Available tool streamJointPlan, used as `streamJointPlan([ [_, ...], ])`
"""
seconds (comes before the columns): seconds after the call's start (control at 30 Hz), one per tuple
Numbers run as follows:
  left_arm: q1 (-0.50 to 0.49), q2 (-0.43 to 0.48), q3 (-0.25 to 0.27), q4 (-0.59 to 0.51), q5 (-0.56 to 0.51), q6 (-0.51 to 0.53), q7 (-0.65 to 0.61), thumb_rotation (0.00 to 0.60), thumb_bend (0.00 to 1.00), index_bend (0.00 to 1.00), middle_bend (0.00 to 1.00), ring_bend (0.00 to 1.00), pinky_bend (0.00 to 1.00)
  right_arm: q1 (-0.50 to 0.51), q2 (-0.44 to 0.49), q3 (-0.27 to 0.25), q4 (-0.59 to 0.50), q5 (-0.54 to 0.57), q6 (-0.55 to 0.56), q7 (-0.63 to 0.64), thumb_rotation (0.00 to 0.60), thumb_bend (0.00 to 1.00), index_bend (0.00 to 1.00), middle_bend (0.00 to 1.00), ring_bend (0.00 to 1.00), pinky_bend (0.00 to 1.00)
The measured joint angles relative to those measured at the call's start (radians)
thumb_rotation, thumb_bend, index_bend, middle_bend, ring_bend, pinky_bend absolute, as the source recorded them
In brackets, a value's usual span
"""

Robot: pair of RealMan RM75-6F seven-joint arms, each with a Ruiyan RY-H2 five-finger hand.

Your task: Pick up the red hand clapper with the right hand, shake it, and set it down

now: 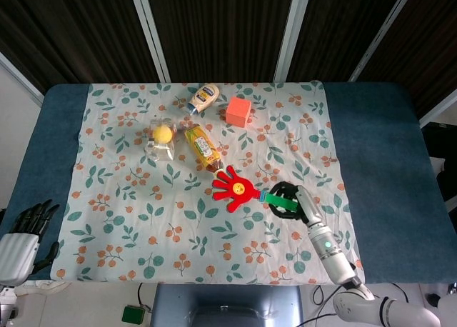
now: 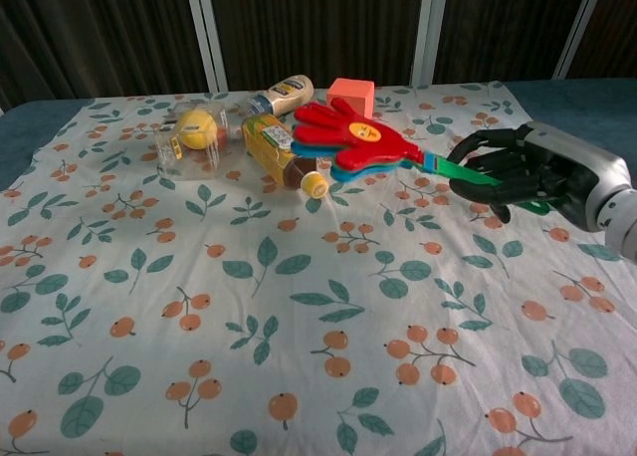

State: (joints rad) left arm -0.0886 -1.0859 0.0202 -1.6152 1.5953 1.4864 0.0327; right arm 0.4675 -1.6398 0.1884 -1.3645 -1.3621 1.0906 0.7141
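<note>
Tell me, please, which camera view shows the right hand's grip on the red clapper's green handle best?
The chest view: the right hand wraps the green handle of the raised red hand clapper side-on. The head view shows them from above, small and foreshortened.

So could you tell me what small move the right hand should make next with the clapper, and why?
Probably a short shake: the right hand grips the green handle, and the red hand clapper is raised off the cloth, so shaking comes before setting it down.

The red clapper [image 2: 350, 137] is shaped like a flat hand with a smiley face and a green handle. It is up off the cloth, held by its handle.
</note>
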Motion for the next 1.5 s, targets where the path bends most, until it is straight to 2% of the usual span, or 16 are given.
streamJointPlan([
  [0.07,-0.001,-0.001,-0.001,-0.001,-0.003,-0.004,0.005,0.6,0.45,0.0,0.0,0.0,0.11,-0.018,-0.003,0.0,0.01,-0.06,0.065,0.175,0.6,0.46,0.88,0.76,0.83,0.84],
  [0.17,-0.003,-0.003,-0.001,-0.003,-0.006,-0.01,0.01,0.6,0.45,0.0,0.0,0.0,0.11,-0.055,-0.015,0.011,0.013,-0.113,0.2,0.362,0.6,0.46,0.88,0.76,0.83,0.83],
  [0.27,-0.005,-0.003,0.0,-0.003,-0.006,-0.013,0.011,0.6,0.45,0.0,0.0,0.0,0.11,-0.083,-0.021,0.022,0.006,-0.135,0.317,0.449,0.6,0.46,0.88,0.76,0.83,0.82],
  [0.33,-0.006,-0.003,0.0,-0.003,-0.004,-0.012,0.01,0.6,0.45,0.0,0.0,0.0,0.11,-0.087,-0.021,0.021,0.007,-0.145,0.344,0.453,0.6,0.46,0.88,0.76,0.83,0.82],
  [0.43,-0.005,-0.002,0.0,-0.003,-0.001,-0.009,0.008,0.6,0.45,0.0,0.0,0.0,0.11,-0.083,-0.015,0.01,0.012,-0.156,0.32,0.386,0.6,0.46,0.88,0.76,0.83,0.82],
  [0.53,-0.004,-0.001,0.001,-0.002,0.001,-0.007,0.004,0.6,0.45,0.0,0.0,0.0,0.11,-0.072,-0.001,-0.01,0.013,-0.15,0.237,0.256,0.6,0.46,0.89,0.76,0.83,0.82],
  [0.8,-0.004,0.002,0.0,-0.001,0.0,-0.007,-0.001,0.6,0.45,0.0,0.0,0.0,0.11,-0.016,0.066,-0.054,-0.035,-0.019,-0.07,-0.195,0.6,0.46,0.89,0.76,0.83,0.82],
  [0.93,-0.003,0.001,0.001,-0.001,0.0,-0.005,0.002,0.6,0.45,0.0,0.0,0.0,0.11,-0.014,0.092,-0.053,-0.098,0.009,-0.133,-0.27,0.6,0.46,0.89,0.76,0.83,0.82],
  [1.03,-0.003,0.001,0.002,-0.002,-0.001,-0.006,0.003,0.6,0.45,0.0,0.0,0.0,0.11,-0.028,0.1,-0.045,-0.134,-0.024,-0.078,-0.212,0.6,0.46,0.89,0.76,0.83,0.82],
  [1.13,-0.002,0.001,0.001,-0.003,-0.001,-0.004,0.002,0.6,0.45,0.0,0.0,0.0,0.11,-0.05,0.1,-0.032,-0.156,-0.059,0.02,-0.059,0.6,0.46,0.89,0.76,0.83,0.82],
  [1.27,-0.002,0.001,0.001,-0.003,0.0,-0.004,0.002,0.6,0.45,0.0,0.0,0.0,0.11,-0.085,0.089,-0.002,-0.169,-0.08,0.157,0.219,0.6,0.46,0.89,0.76,0.83,0.82],
  [1.37,-0.004,-0.001,0.001,-0.003,-0.002,-0.008,0.006,0.6,0.45,0.0,0.0,0.0,0.11,-0.096,0.075,0.011,-0.16,-0.085,0.208,0.352,0.6,0.46,0.89,0.76,0.83,0.82],
  [1.5,-0.007,-0.003,0.001,-0.003,-0.004,-0.014,0.009,0.6,0.45,0.0,0.0,0.0,0.11,-0.089,0.05,0.006,-0.115,-0.1,0.206,0.375,0.6,0.46,0.89,0.76,0.83,0.82],
])
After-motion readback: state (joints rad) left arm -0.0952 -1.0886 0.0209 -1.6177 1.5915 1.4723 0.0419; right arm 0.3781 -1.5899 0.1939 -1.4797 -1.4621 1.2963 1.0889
